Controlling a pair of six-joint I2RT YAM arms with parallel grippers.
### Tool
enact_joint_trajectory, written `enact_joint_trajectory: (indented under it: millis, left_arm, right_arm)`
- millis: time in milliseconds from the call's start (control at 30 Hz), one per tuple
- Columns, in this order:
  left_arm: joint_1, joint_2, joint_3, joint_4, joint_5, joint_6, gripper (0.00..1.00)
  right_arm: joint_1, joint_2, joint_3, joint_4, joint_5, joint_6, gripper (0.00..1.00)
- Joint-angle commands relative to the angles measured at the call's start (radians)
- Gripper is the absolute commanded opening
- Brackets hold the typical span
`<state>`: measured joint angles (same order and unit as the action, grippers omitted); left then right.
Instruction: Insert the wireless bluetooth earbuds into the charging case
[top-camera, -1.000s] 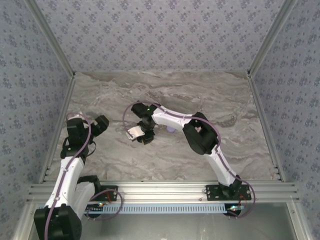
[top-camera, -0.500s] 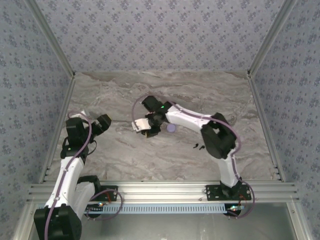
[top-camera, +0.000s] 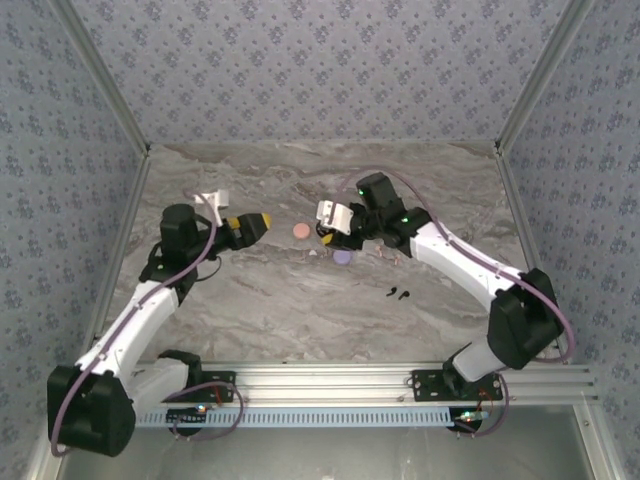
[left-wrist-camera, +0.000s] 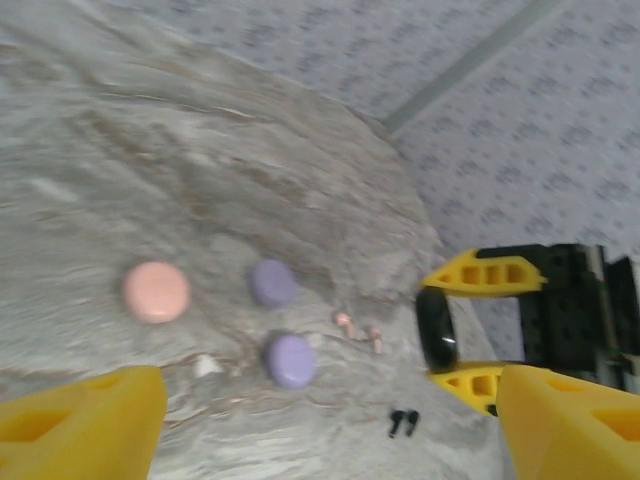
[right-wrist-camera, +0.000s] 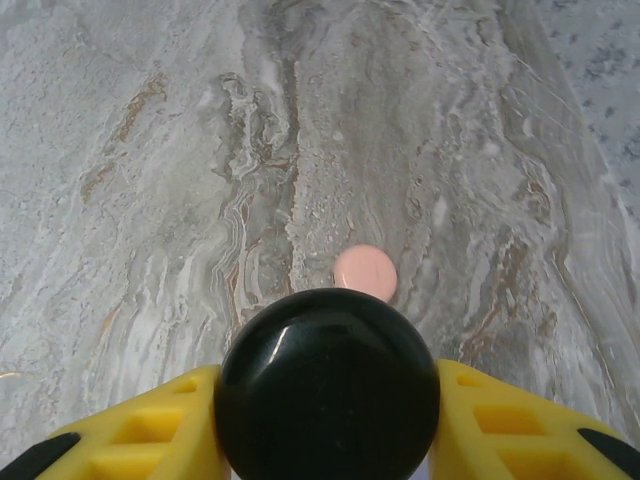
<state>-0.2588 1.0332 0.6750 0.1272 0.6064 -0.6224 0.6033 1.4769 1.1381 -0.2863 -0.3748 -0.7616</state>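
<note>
Clamping black round case (right-wrist-camera: 328, 385), right tool (right-wrist-camera: 328, 425); left tool (left-wrist-camera: 330, 420) released; black earbuds (left-wrist-camera: 403, 423) on table (left-wrist-camera: 150, 150).

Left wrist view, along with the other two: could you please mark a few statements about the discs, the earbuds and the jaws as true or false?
1. The right gripper has its jaws shut on a black disc. True.
2. The black earbuds sit between the jaws of the left gripper. False: they lie on the table, and the left gripper's jaws are open with nothing between them.
3. The pink disc lies on the table, touching no other disc. True.
4. Just one purple disc lies on the table. False: two purple discs lie there, close together but apart.
</note>
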Motion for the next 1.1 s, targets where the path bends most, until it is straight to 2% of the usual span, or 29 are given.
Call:
enact_joint_trajectory:
  millis: [0, 133, 333, 700, 933, 1067]
  left_arm:
    - [-0.075, 0.07, 0.051, 0.135, 0.075, -0.006, 0.85]
    - [-0.165, 0.183, 0.106, 0.204, 0.08, -0.031, 0.83]
    - [-0.246, 0.328, 0.134, 0.36, 0.089, -0.119, 0.79]
    - [-0.303, 0.434, 0.17, 0.419, 0.119, -0.177, 0.73]
    - [-0.321, 0.483, 0.183, 0.457, 0.139, -0.206, 0.6]
    - [-0.327, 0.497, 0.189, 0.462, 0.152, -0.214, 0.49]
  right_arm:
    - [-0.002, -0.064, -0.049, 0.063, -0.015, 0.075, 0.42]
    - [-0.004, -0.118, -0.106, 0.121, 0.002, 0.111, 0.42]
    - [0.004, -0.153, -0.129, 0.14, 0.026, 0.124, 0.42]
    - [0.001, -0.147, -0.135, 0.149, 0.046, 0.124, 0.43]
    - [0.001, -0.147, -0.13, 0.152, 0.053, 0.13, 0.43]
    - [0.001, -0.143, -0.128, 0.153, 0.064, 0.134, 0.44]
